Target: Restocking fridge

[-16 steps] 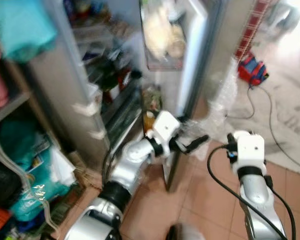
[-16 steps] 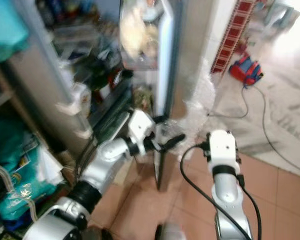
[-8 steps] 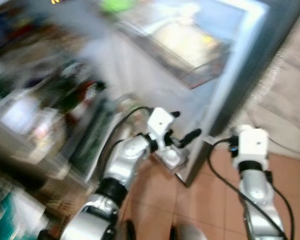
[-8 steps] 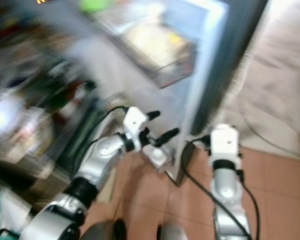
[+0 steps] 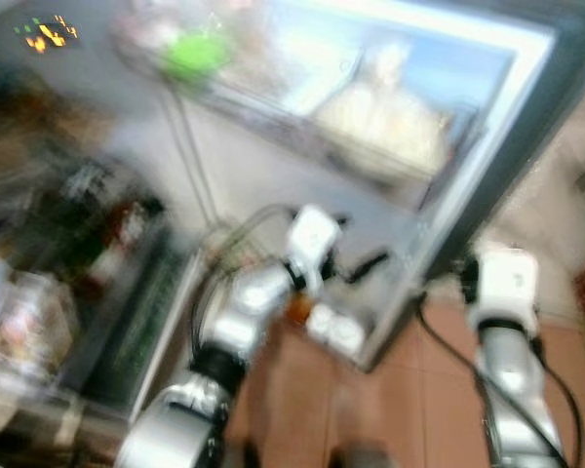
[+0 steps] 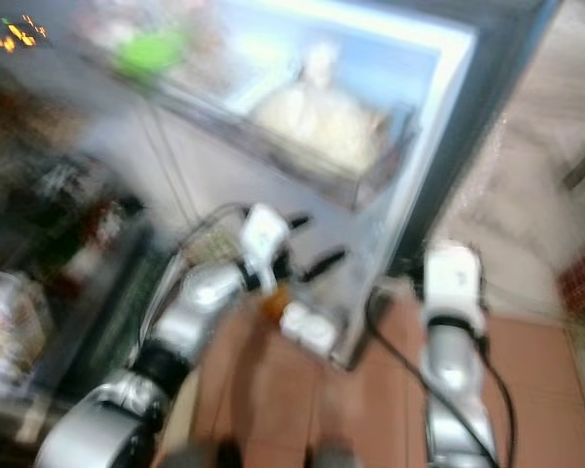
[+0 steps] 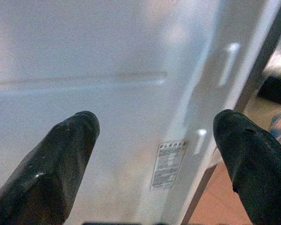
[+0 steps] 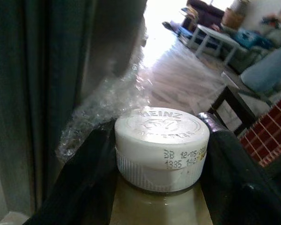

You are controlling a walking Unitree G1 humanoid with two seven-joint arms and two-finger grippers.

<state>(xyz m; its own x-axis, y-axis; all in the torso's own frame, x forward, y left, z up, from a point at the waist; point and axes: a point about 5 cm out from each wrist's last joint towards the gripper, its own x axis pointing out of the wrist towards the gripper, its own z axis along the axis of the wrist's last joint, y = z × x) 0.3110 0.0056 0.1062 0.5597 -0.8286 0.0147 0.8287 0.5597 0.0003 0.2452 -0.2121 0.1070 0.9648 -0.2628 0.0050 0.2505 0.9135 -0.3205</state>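
Camera swings up — fridge door (image 5: 487, 146) shelf now fills top of head views.
L gripper (image 7: 154, 140) spread wide, empty, facing door panel; R gripper (image 8: 159, 154) clamps Heinz bottle (image 8: 161, 145) below cap.

Floor: terracotta tiles (image 5: 390, 400), blurred in the head views. A pale marble-like floor lies beyond, brightly lit from the far end of the room. Furniture at that end: a low white table (image 8: 210, 37), a dark sofa (image 8: 206, 11) and a dark chair frame (image 8: 232, 105). A red-and-white checked cloth (image 8: 267, 136) hangs near the chair frame.
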